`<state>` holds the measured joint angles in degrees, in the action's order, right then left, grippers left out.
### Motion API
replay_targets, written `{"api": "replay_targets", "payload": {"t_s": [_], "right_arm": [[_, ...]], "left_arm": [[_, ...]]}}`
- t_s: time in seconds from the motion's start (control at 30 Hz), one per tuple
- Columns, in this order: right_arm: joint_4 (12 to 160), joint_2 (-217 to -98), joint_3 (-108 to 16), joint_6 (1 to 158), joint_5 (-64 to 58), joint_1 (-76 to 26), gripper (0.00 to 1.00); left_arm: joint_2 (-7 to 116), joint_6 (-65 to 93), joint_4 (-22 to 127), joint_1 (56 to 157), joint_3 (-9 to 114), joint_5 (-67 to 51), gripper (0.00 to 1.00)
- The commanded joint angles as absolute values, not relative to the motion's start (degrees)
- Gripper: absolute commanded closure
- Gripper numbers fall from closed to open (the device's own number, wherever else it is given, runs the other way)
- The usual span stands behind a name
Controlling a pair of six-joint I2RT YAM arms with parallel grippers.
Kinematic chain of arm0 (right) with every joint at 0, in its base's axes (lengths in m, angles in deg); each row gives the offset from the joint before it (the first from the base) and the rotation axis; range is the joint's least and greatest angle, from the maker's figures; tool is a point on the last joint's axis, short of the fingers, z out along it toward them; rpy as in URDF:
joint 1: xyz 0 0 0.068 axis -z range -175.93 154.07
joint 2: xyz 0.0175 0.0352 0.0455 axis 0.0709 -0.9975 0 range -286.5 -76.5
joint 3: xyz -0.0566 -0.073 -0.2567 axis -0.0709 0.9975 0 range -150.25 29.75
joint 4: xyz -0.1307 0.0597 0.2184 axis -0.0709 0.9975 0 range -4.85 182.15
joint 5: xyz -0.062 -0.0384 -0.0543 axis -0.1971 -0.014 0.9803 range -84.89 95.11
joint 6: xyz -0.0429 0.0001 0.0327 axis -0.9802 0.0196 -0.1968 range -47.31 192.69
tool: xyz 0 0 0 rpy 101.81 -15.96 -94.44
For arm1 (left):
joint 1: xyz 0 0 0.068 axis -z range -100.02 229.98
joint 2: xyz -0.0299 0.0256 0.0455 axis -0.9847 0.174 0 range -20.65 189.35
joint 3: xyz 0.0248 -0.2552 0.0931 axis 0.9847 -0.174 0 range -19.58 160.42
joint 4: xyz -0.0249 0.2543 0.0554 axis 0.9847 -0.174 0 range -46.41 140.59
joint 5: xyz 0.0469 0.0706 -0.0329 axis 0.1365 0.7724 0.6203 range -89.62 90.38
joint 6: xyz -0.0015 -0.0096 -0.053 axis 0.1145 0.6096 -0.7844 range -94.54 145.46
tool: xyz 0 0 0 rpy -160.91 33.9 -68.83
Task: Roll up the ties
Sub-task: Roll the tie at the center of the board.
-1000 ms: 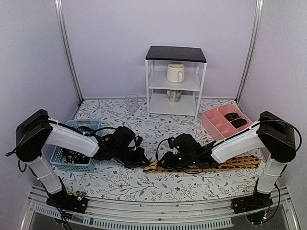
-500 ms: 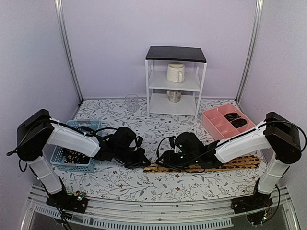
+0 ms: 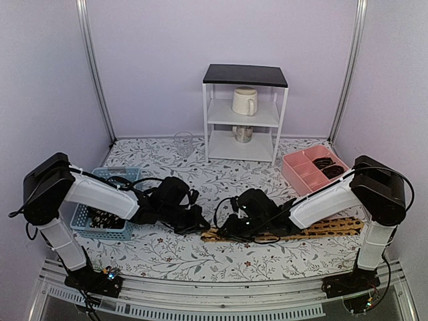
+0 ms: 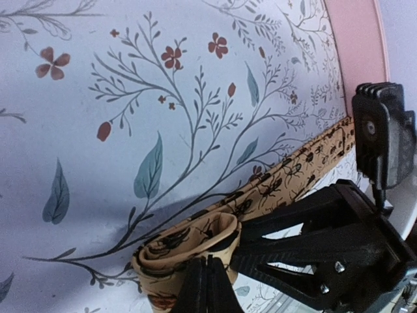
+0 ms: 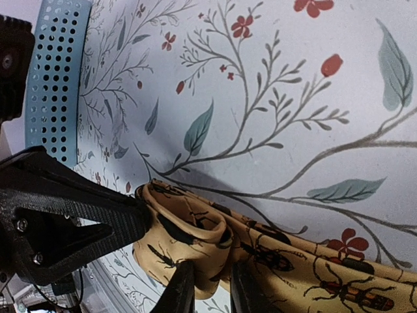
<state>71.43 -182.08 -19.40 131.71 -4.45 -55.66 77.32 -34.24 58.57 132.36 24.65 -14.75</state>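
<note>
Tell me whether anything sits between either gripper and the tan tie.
Nothing visible. The left gripper, shut, touches the tan tie at its rolled end; the right gripper has a fold between its fingers.

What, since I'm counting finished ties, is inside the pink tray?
Two dark coils, probably rolled ties, in its right-hand compartments. The pink tray's near corner is hidden behind the right arm.

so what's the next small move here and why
Probably turn the left gripper to wind another wrap: it touches the small rolled end of the tan-orange patterned fabric necktie, the right gripper pinches beside it, and most length lies flat.
</note>
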Motion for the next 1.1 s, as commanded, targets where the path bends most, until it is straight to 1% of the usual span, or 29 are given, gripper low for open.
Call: {"api": "replay_targets", "payload": {"t_s": [0.0,0.13,0.33,0.4,0.47,0.53,0.57,0.6,0.7,0.83,1.0,1.07], "right_arm": [[71.0,-183.9,-20.6,128.8,-4.0,-55.7,0.84],[71.4,-184.1,-20.8,127.6,-3.9,-55.2,0.85],[73.3,-184.0,-21.8,125.9,-4.0,-55.0,0.87],[73.5,-183.3,-21.8,125.6,-3.8,-54.8,0.86],[73.6,-182.9,-21.9,125.3,-4.1,-54.6,0.86],[73.7,-183.2,-22.1,125.0,-4.7,-54.5,0.86],[73.7,-183.3,-22.2,124.9,-4.9,-54.4,0.86],[73.7,-183.6,-22.3,124.7,-5.0,-54.4,0.86],[73.6,-184.0,-22.2,124.4,-4.9,-54.2,0.86],[73.6,-184.2,-22.5,123.5,-5.2,-54.1,0.86],[73.5,-185.0,-22.2,123.3,-6.4,-54.1,0.86],[73.5,-185.7,-22.0,123.8,-6.6,-54.1,0.86]], "left_arm": [[74.3,-35.3,58.6,132.0,23.4,-13.3,1.00],[71.9,-34.3,54.0,131.0,22.7,-10.9,1.00],[71.0,-31.1,58.1,130.0,20.1,-14.2,0.99],[71.3,-28.6,56.3,129.8,21.1,-12.4,0.98],[71.0,-26.7,57.5,128.6,20.3,-11.9,0.91],[69.8,-25.7,61.0,127.0,18.4,-13.3,0.81],[69.4,-25.7,62.1,126.2,17.7,-14.2,0.78],[69.4,-25.8,62.9,125.3,17.2,-15.4,0.78],[70.2,-26.4,63.7,124.8,17.5,-17.4,0.80],[72.7,-26.8,63.7,125.6,19.1,-19.8,0.90],[73.6,-27.8,64.8,127.4,19.5,-21.8,0.94],[74.0,-28.5,65.0,128.0,19.8,-23.1,0.99]]}}
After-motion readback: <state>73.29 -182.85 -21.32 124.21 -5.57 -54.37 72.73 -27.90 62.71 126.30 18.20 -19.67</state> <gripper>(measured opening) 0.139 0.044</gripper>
